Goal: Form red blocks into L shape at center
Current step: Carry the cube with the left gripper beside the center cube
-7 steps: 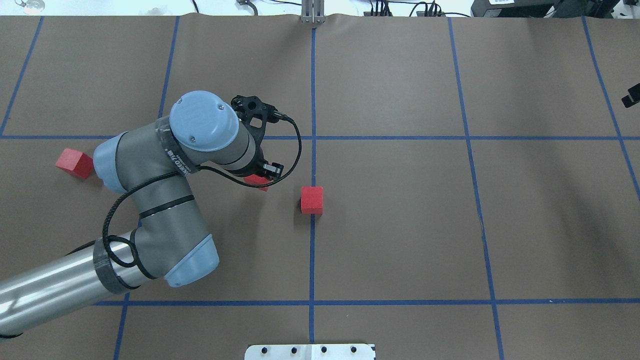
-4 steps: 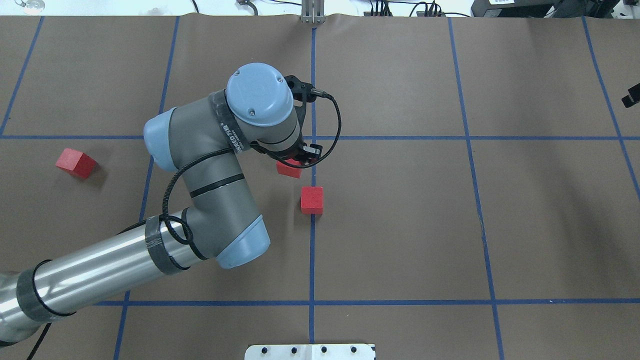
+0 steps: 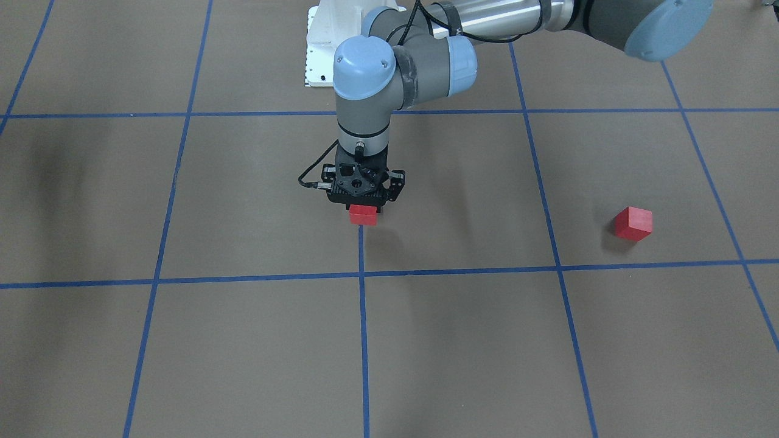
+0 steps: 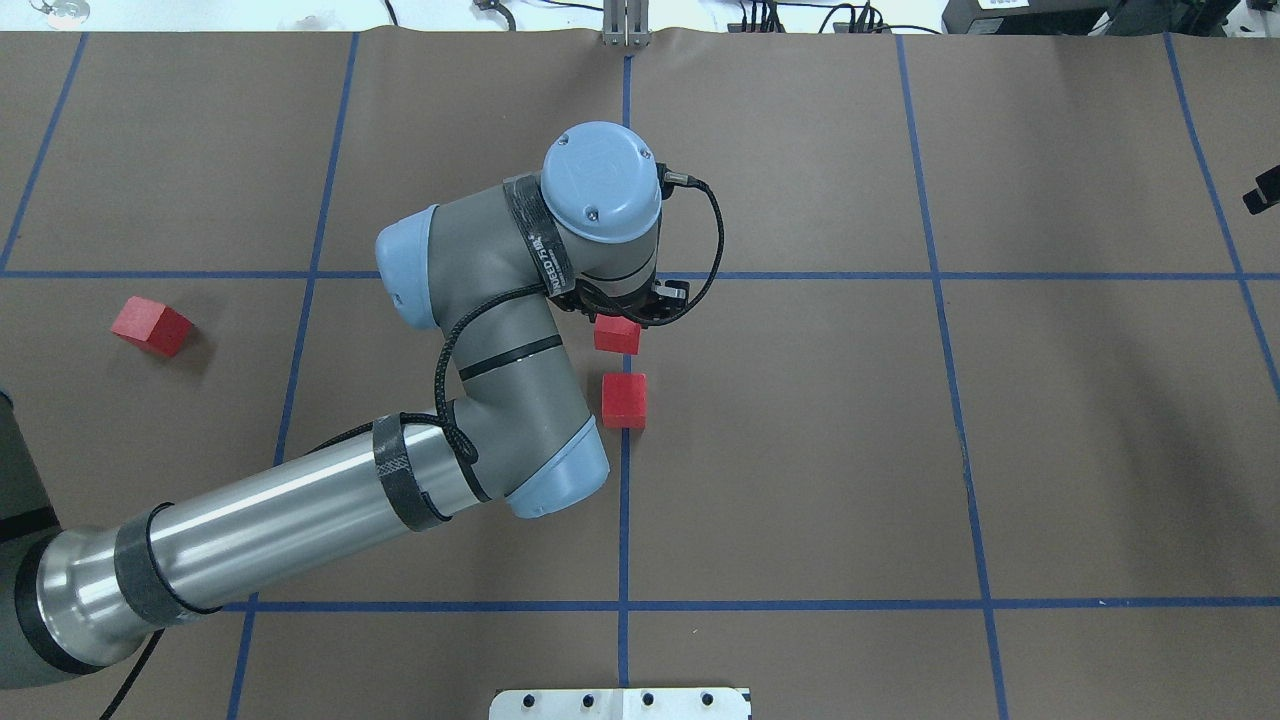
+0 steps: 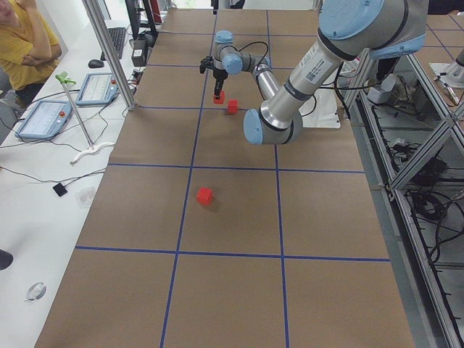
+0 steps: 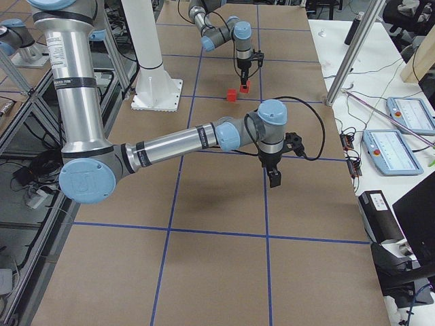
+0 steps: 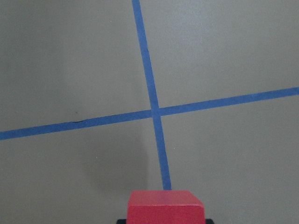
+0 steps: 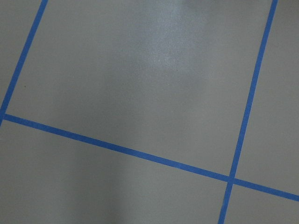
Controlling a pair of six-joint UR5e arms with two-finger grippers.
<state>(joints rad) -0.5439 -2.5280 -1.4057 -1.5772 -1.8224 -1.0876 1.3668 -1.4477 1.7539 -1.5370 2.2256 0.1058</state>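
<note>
My left gripper (image 4: 619,322) is shut on a red block (image 4: 617,335) and holds it just above the blue centre tape line (image 4: 624,500); the left wrist view shows this block (image 7: 166,206) at the bottom edge. A second red block (image 4: 624,400) rests on that line, a short gap nearer my base. The third red block (image 4: 150,326) lies far to the left. In the front view, the held block (image 3: 363,214) shows under the gripper (image 3: 363,210) and the far block (image 3: 633,223) sits at the right. My right gripper (image 6: 274,178) hangs over the table's right part; it is open.
A white base plate (image 4: 620,703) sits at the near table edge. A metal post (image 4: 625,25) stands at the far edge on the centre line. A person (image 5: 25,43) and tablets (image 5: 43,119) are beyond the far edge.
My left arm has swung right with the red block, from well left of the centre line to over the line, just beyond the resting block. The other blocks have not moved.
</note>
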